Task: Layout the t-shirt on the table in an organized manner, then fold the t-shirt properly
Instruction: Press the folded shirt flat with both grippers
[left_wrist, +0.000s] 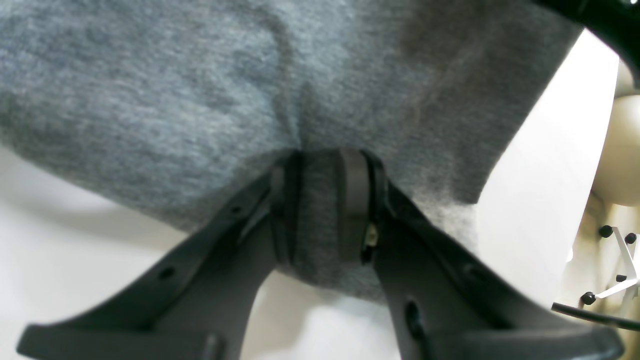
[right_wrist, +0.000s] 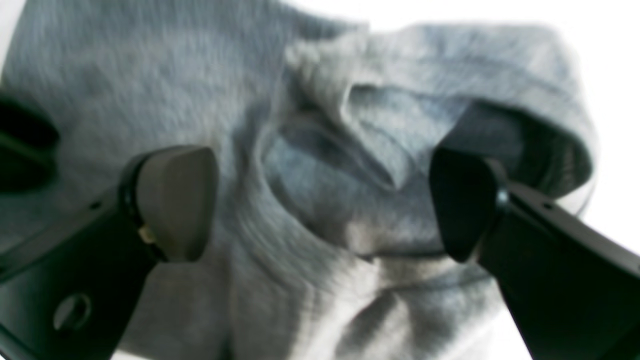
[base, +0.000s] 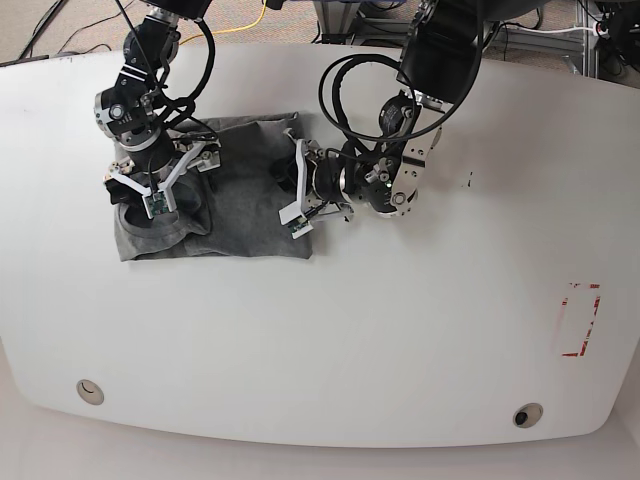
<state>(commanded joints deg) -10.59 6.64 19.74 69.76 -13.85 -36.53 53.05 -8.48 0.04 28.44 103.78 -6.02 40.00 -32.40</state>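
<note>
The heather-grey t-shirt (base: 235, 190) lies wrinkled and partly bunched on the white table (base: 350, 330), left of centre. My left gripper (base: 297, 195) is at the shirt's right edge. In the left wrist view it (left_wrist: 320, 210) is shut on a fold of the grey fabric (left_wrist: 200, 100), low over the table (left_wrist: 50, 250). My right gripper (base: 150, 198) is over the shirt's left part. In the right wrist view it (right_wrist: 320, 200) is open, its fingers (right_wrist: 175, 200) spread wide above crumpled folds of the t-shirt (right_wrist: 350, 125); nothing sits between them.
A red dashed rectangle (base: 580, 320) marks the table at the right. Two round holes (base: 90, 391) (base: 527, 413) lie near the front edge. Cables loop around the left arm (base: 350, 90). A white stand with black knobs (left_wrist: 620, 260) is beyond the table edge.
</note>
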